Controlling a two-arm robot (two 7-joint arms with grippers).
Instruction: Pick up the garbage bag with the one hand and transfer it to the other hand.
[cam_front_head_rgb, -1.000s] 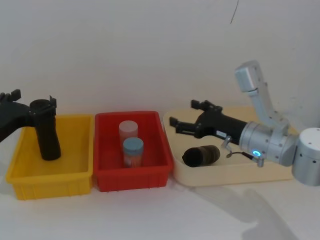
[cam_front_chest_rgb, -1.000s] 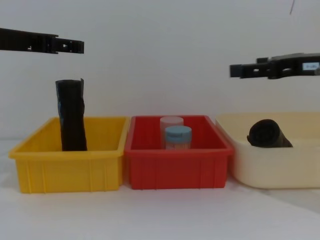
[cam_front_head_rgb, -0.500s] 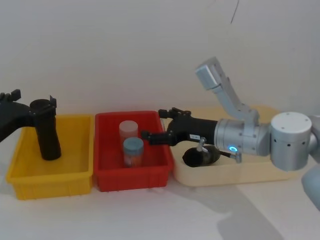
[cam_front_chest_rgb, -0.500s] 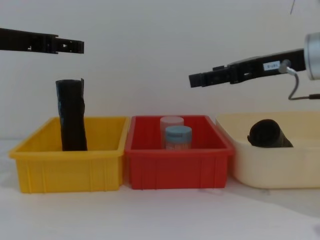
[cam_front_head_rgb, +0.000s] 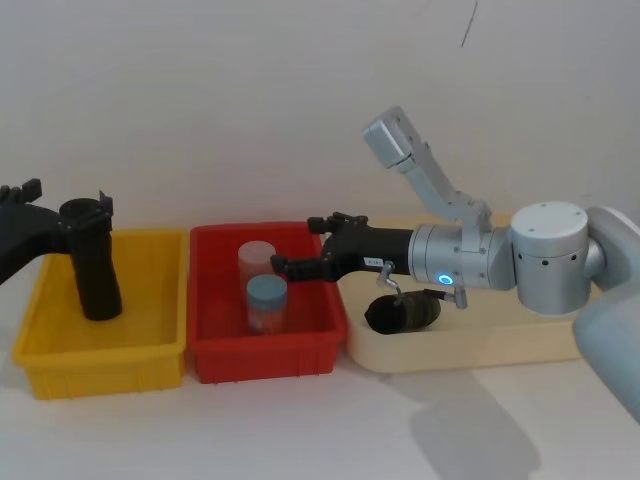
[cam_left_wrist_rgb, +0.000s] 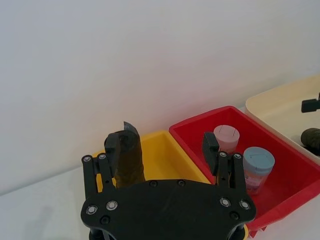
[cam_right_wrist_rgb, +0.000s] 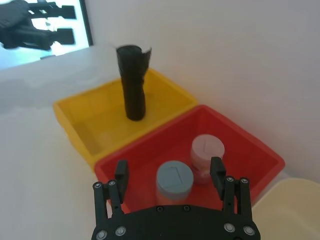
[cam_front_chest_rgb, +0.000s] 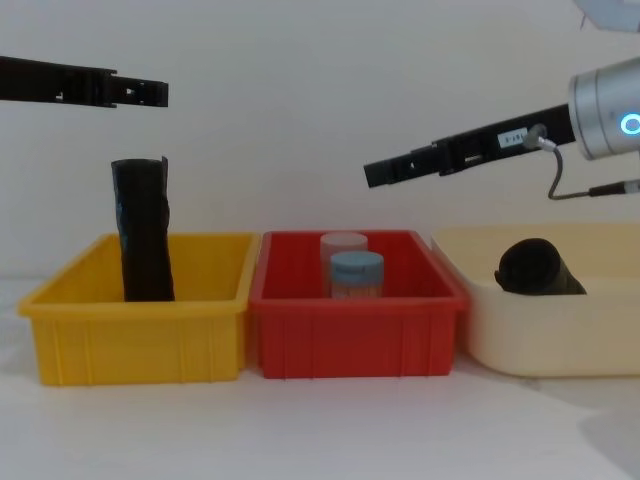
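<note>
Black garbage bag (cam_front_head_rgb: 405, 311) lies ungrasped in the cream tray (cam_front_head_rgb: 470, 350); right claw (cam_front_head_rgb: 292, 244) and left claw (cam_left_wrist_rgb: 150, 150) both gape empty, nothing transferred.

The right pincer (cam_right_wrist_rgb: 169, 172) gapes above the red bin (cam_right_wrist_rgb: 240, 142); a blue-lidded jar (cam_right_wrist_rgb: 174, 181) beside a pale jar (cam_right_wrist_rgb: 207, 152); black roll (cam_right_wrist_rgb: 133, 82) upright in yellow bin (cam_right_wrist_rgb: 100, 125).

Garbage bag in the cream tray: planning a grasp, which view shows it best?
The head view: the garbage bag lies on its side in the cream tray, its length seen from above. The chest view hides the garbage bag partly behind the tray wall; the left wrist view catches just its edge.
</note>
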